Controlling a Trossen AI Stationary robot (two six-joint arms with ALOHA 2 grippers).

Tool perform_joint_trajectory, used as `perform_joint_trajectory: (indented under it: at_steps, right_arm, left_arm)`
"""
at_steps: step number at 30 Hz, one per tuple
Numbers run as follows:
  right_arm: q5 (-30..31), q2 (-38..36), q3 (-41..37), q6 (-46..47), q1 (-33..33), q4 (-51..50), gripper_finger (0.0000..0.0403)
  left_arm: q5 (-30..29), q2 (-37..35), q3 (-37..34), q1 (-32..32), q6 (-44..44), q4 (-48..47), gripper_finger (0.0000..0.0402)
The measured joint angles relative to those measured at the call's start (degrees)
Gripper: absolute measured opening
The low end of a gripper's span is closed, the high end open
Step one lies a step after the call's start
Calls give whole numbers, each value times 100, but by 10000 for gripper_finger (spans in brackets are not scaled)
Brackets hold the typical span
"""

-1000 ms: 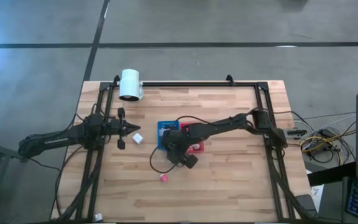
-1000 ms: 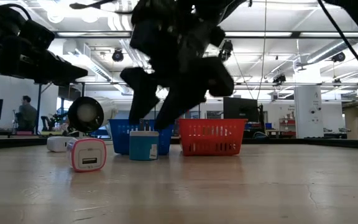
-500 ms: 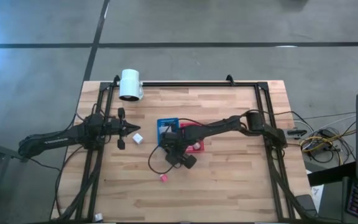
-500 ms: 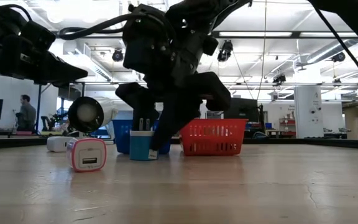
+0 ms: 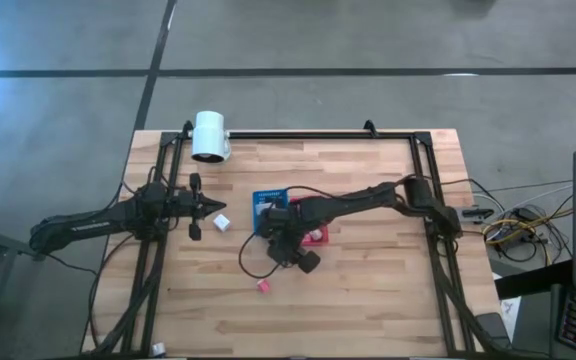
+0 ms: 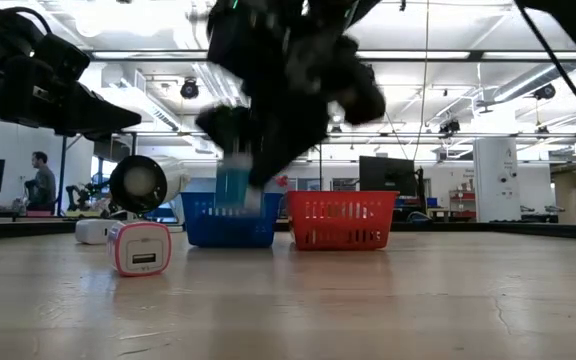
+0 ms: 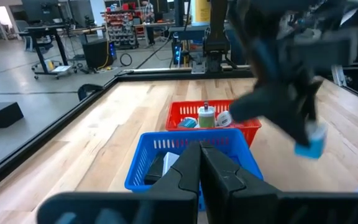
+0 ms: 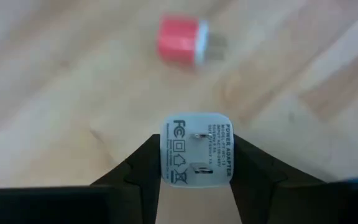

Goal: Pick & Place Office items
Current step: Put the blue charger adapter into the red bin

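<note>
right gripper (image 8: 196, 163) clamped on a teal power adapter (image 8: 197, 149).
white printed face with prongs towards the wrist; pink adapter (image 8: 180, 40) lies beyond.

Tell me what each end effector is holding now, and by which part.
The right end effector pinches the teal power adapter by its two opposite side faces, lifted above the table. The left end effector is shut and holds nothing.

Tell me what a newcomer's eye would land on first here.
The right gripper has a teal power adapter clamped between its fingers, lifted off the wood in front of the blue tray. Beside that stands the red tray. A pink-rimmed adapter stands alone, nearer the camera.
</note>
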Motion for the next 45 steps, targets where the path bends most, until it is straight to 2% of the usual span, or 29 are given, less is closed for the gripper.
perform_joint_trajectory:
  at_steps: [5, 11, 16, 19, 22, 27, 30, 36, 40, 45]
  right_arm:
    - [-83, -689, -283, 268, 109, 180, 138]
    - [-116, -2089, -1218, 747, 92, 1275, 138]
    - [-10, -3424, -2458, 1316, -93, 2649, 138]
    - [405, -4198, -3282, 1618, -220, 3335, 138]
    - [525, -4847, -4182, 1833, -320, 4032, 138]
    - [864, -5569, -5886, 1927, -335, 5910, 138]
    - [1395, -5877, -6601, 2271, -418, 6596, 138]
    - [3006, -6439, -7589, 2816, -496, 6561, 138]
    - [3150, -6664, -7658, 3161, -848, 6119, 138]
    - [3115, -6294, -7569, 3448, -1108, 5973, 138]
  left_arm:
    - [-11, 0, 0, 0, -2, 0, 12]
    - [-12, -17, 0, 2, 22, 63, 12]
    - [-14, -15, 0, 2, 5, 70, 12]
    - [-14, -15, 0, 2, -6, 73, 12]
    - [-16, -13, 0, 3, -10, 79, 12]
    - [-18, -13, 0, 4, -32, 112, 12]
    - [-31, -13, 0, 7, -41, 113, 12]
    - [-29, -11, 0, 7, -41, 111, 12]
    - [-29, -11, 0, 7, -41, 113, 12]
    - [-72, -11, 0, 7, -39, 112, 12]
